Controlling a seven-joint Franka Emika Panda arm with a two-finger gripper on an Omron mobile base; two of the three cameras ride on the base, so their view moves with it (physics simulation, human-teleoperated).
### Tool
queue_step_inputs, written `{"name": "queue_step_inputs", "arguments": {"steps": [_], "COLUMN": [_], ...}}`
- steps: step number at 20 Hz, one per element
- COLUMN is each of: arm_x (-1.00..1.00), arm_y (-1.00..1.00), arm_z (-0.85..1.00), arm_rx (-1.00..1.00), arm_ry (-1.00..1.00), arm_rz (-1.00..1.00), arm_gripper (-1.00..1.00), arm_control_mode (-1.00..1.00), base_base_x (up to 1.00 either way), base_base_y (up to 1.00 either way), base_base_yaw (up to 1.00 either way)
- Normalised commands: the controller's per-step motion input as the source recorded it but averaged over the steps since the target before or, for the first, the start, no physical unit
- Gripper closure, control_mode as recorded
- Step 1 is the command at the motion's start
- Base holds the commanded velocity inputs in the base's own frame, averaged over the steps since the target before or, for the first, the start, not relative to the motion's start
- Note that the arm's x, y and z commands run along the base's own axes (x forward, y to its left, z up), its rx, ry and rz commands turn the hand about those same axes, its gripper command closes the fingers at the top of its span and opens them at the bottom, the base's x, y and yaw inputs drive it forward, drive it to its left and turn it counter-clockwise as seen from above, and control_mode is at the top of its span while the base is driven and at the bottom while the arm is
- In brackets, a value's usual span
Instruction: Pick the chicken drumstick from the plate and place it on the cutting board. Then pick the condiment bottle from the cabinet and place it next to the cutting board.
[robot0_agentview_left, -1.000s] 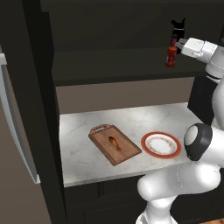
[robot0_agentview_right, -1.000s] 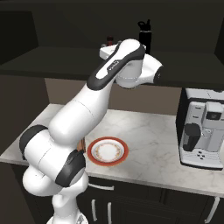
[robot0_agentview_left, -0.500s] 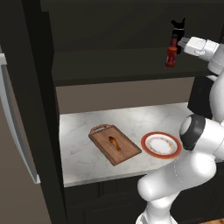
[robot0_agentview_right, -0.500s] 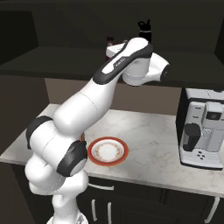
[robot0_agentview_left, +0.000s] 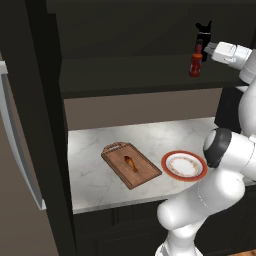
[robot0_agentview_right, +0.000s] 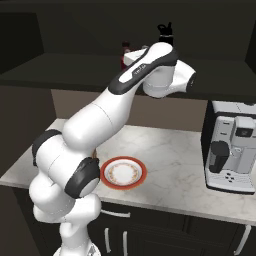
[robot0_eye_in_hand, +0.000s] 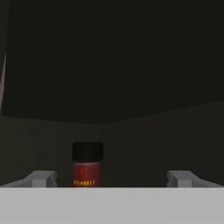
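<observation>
While my fingers (robot0_eye_in_hand: 112, 179) are hanging wide open and empty, one condiment bottle (robot0_eye_in_hand: 87, 165) is standing between them on the cabinet (robot0_agentview_left: 135, 75) shelf, nearer my left tip. Probably light, rigid, slick; I am judging its labelled body the best hold. One black bottle (robot0_agentview_left: 203, 34) is standing behind it.

Cabinet (robot0_agentview_left: 125, 75) shelf: condiment bottle (robot0_agentview_left: 196, 59) upright near front edge, taller black bottle (robot0_agentview_left: 203, 35) just behind it, crowding rear. Shelf left of both bare, dark. Gripper (robot0_eye_in_hand: 111, 178) fingers spread wide, bottle between them, nearer left finger (robot0_eye_in_hand: 41, 178); open gap on right. Counter (robot0_agentview_left: 90, 175) bare left of cutting board (robot0_agentview_left: 131, 164).
</observation>
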Motion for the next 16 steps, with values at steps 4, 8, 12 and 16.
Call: {"name": "queue_step_inputs", "arguments": {"steps": [4, 8, 12, 16], "arm_x": [0.00, 0.00, -0.02, -0.08], "arm_y": [0.00, 0.00, 0.07, 0.11], "arm_z": [0.00, 0.00, 0.00, 0.00], "arm_rx": [0.00, 0.00, 0.00, 0.00], "arm_ry": [0.00, 0.00, 0.00, 0.00], "arm_rz": [0.01, 0.01, 0.02, 0.02], "arm_gripper": [-1.00, -1.00, -1.00, -1.00], "arm_control_mode": [-1.00, -1.00, -1.00, -1.00], "base_base_x": [0.00, 0.00, 0.00, 0.00], "base_base_y": [0.00, 0.00, 0.00, 0.00], "base_base_yaw": [0.00, 0.00, 0.00, 0.00]}}
